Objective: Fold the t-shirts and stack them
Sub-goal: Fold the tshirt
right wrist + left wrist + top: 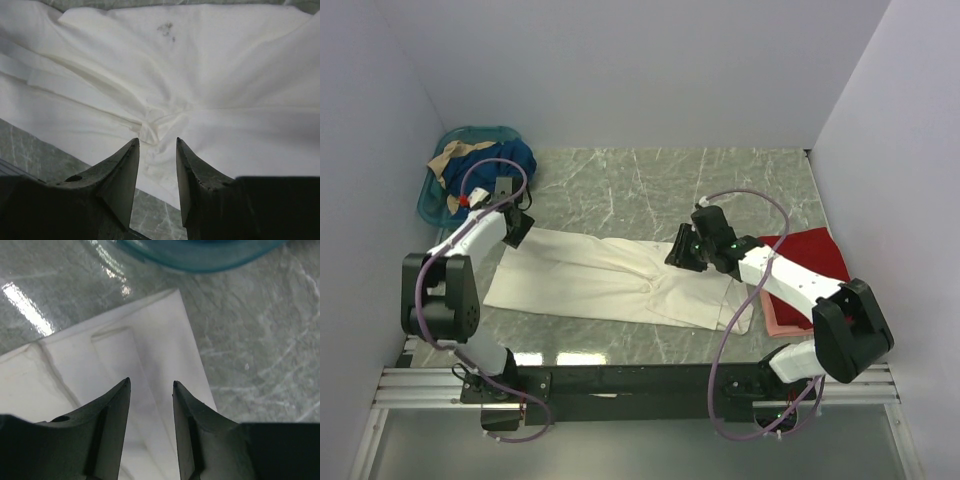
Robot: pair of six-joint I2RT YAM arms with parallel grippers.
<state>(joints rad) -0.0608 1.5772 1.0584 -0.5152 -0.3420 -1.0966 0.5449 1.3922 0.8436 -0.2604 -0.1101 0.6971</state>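
Observation:
The cream-white t-shirt [610, 280] lies folded into a long strip across the middle of the table. My left gripper [517, 229] is open above its left far corner; the left wrist view shows that corner [150, 340] between and beyond my open gripper [150, 382]. My right gripper [682, 250] is open over the shirt's right part; the right wrist view shows a bunched knot of cloth [152, 127] just ahead of my gripper [156, 141]. A red t-shirt [810, 255] lies folded on a pink one [782, 318] at the right, partly under my right arm.
A teal plastic basket [438, 190] with blue and tan clothes stands at the far left corner; its rim shows in the left wrist view [200, 255]. White walls close in the left, back and right sides. The marble table [620, 190] shows behind the shirt.

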